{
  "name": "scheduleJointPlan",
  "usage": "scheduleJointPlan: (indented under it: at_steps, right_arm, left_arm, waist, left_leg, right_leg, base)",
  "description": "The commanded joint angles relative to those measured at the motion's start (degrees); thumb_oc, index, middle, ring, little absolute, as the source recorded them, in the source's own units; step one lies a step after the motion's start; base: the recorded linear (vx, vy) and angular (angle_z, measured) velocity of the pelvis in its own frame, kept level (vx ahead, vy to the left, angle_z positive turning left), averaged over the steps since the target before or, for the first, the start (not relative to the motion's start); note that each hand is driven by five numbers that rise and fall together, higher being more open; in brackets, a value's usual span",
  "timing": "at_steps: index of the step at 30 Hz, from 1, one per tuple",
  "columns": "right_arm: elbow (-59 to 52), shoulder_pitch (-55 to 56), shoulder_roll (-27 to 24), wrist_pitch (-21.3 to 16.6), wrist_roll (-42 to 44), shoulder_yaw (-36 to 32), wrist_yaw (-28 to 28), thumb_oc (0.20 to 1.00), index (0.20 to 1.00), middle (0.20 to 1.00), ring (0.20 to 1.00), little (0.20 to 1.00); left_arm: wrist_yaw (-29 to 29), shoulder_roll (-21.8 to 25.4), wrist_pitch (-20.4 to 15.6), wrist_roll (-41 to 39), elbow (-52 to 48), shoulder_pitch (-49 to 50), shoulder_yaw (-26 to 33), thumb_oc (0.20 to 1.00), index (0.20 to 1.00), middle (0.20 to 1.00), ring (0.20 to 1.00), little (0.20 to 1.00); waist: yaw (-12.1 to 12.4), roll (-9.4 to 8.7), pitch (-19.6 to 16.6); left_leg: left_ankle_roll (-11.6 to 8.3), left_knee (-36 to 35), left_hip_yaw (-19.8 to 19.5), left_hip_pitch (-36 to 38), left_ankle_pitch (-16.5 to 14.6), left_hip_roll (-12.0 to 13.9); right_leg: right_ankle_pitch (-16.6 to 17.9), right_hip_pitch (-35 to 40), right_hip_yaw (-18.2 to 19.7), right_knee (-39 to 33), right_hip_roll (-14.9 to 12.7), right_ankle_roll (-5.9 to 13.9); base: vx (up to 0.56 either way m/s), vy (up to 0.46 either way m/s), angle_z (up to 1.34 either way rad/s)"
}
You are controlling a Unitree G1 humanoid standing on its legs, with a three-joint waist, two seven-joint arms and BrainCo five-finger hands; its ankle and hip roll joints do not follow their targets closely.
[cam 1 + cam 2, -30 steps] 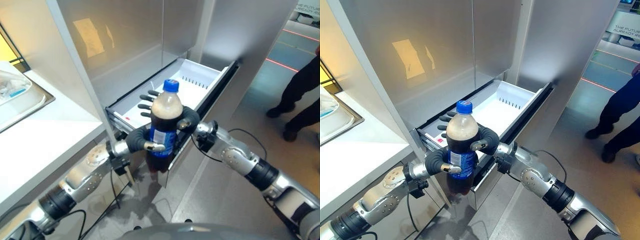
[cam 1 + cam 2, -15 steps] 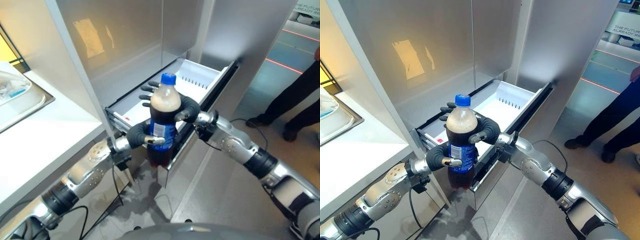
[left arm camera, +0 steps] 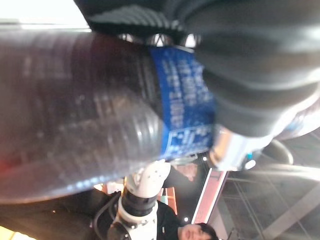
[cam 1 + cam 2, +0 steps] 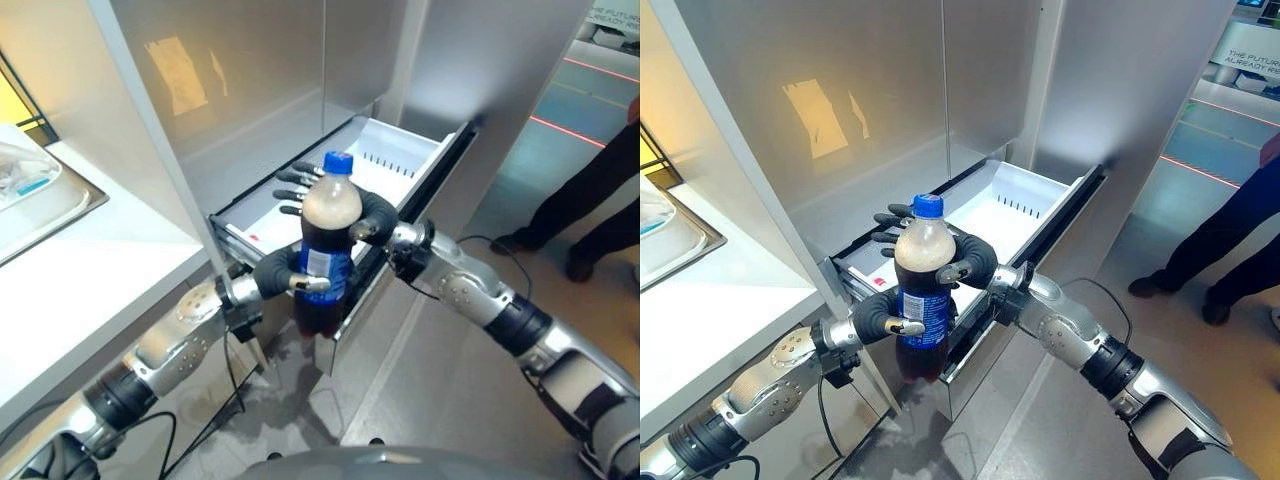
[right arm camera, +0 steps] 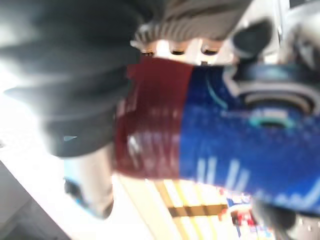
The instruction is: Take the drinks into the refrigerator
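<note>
— What is seen around the work?

— Silver-grey refrigerator panels [image 4: 890, 90] are seen ahead, with a white pull-out refrigerator drawer [image 4: 1015, 205] standing open at their foot. A white bench [image 4: 700, 310] with a steel sink [image 4: 675, 245] is seen on the left, and a person's dark legs and shoes [image 4: 1220, 250] on the grey floor [image 4: 1140, 240] to the right.

— Where is the drink, and how is it held?

— A clear plastic bottle of dark cola with a blue cap and blue label [image 4: 922, 290] is held upright over the drawer's near front edge. It is grasped by the left hand only: the left hand [image 4: 880, 315] is wrapped round the label band, thumb across the front, and the right hand [image 4: 972, 262] is still open at the shoulder, thumb likewise on the front. In both wrist views the bottle is seen close to the palm.

— Which step is judged to be in hand?

— The handover from the left hand to the right; the bottle has not yet been set down.

— What is called for next?

— Probably the bottle is to be taken forward past the drawer's front wall, lowered onto the white floor inside, and laid down if height is lacking. The left grip should be kept until the right hand holds the bottle.
</note>
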Motion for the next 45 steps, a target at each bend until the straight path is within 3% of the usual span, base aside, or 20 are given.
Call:
scheduleJointPlan:
  at_steps: [1, 7, 26, 27, 28, 29, 45]
  right_arm:
    - [-3.2, -8.4, 4.9, 0.1, 1.5, 2.4, 0.5, 0.200, 0.200, 0.200, 0.200, 0.200]
    - [-4.2, -7.8, 6.8, 1.0, 1.6, 3.8, 0.8, 0.200, 0.200, 0.200, 0.200, 0.200]
    - [-6.4, -5.4, 5.1, 3.5, 2.2, 6.0, 1.6, 0.200, 0.200, 0.200, 0.200, 0.200]
    - [-6.4, -5.4, 5.2, 3.4, 2.2, 6.0, 1.5, 0.200, 0.200, 0.200, 0.200, 0.200]
    - [-6.3, -5.1, 5.2, 3.4, 2.5, 5.7, 1.4, 0.200, 0.200, 0.200, 0.200, 0.200]
    - [-5.8, -4.7, 5.4, 3.3, 2.8, 5.4, 1.1, 0.200, 0.200, 0.200, 0.200, 0.200]
    - [-3.0, -3.3, 6.3, -0.4, 3.6, -0.6, -3.5, 0.200, 0.200, 0.200, 0.200, 0.200]
  left_arm:
    - [-1.9, -2.5, -3.3, 2.1, -1.8, -9.5, -1.8, 0.200, 0.200, 0.200, 0.200, 0.200]
    - [-1.4, -2.9, -3.1, 2.9, -2.0, -9.1, -1.4, 0.200, 0.200, 0.200, 0.200, 0.200]
    - [-0.5, -2.0, -3.6, 4.1, -2.6, -8.8, -0.5, 0.200, 0.200, 0.200, 0.200, 0.200]
    - [-0.5, -2.1, -3.6, 4.1, -2.6, -8.7, -0.4, 0.260, 0.260, 0.260, 0.260, 0.260]
    - [-0.5, -2.2, -3.5, 4.0, -2.5, -8.5, -0.3, 0.834, 0.834, 0.834, 0.834, 0.834]
    - [-0.3, -2.3, -3.5, 4.2, -2.5, -8.3, -0.1, 1.000, 1.000, 1.000, 1.000, 1.000]
    - [1.1, -2.1, -2.7, 3.3, -2.6, -4.6, 2.0, 1.000, 1.000, 1.000, 1.000, 1.000]
  waist:
    - [0.4, -1.82, -0.1]
    - [0.5, -1.77, -0.1]
    - [0.5, -1.85, 0.3]
    - [0.5, -1.84, 0.3]
    - [0.4, -1.79, 0.3]
    - [0.4, -1.79, 0.3]
    - [0.6, -1.88, 0.4]
  left_leg:
    - [5.17, 0.5, -3.2, -0.2, -3.9, -4.1]
    - [5.10, 0.4, -3.3, -0.3, -3.7, -4.1]
    - [5.06, 0.4, -3.9, -0.6, -3.4, -4.1]
    - [5.06, 0.4, -3.9, -0.6, -3.4, -4.2]
    - [5.07, 0.4, -3.9, -0.6, -3.4, -4.2]
    - [5.09, 0.4, -3.9, -0.6, -3.4, -4.2]
    - [5.20, 0.4, -3.8, -0.6, -3.5, -4.1]
  right_leg:
    - [-5.4, 4.2, -2.3, 1.2, 1.0, -0.03]
    - [-5.3, 4.3, -2.5, 1.0, 1.0, -0.12]
    - [-5.3, 4.3, -3.1, 0.9, 0.9, -0.24]
    - [-5.2, 4.2, -3.2, 1.0, 0.9, -0.25]
    - [-5.3, 4.2, -3.1, 1.0, 0.9, -0.24]
    - [-5.3, 4.2, -3.1, 1.0, 0.9, -0.25]
    - [-5.5, 4.0, -3.2, 1.5, 1.0, -0.22]
  base:
    - [0.00, 0.000, 0.00]
    - [0.00, 0.000, 0.00]
    - [0.00, 0.000, 0.00]
    - [0.00, 0.000, 0.00]
    - [0.00, 0.000, 0.00]
    - [0.00, 0.000, 0.00]
    - [0.00, 0.000, 0.00]
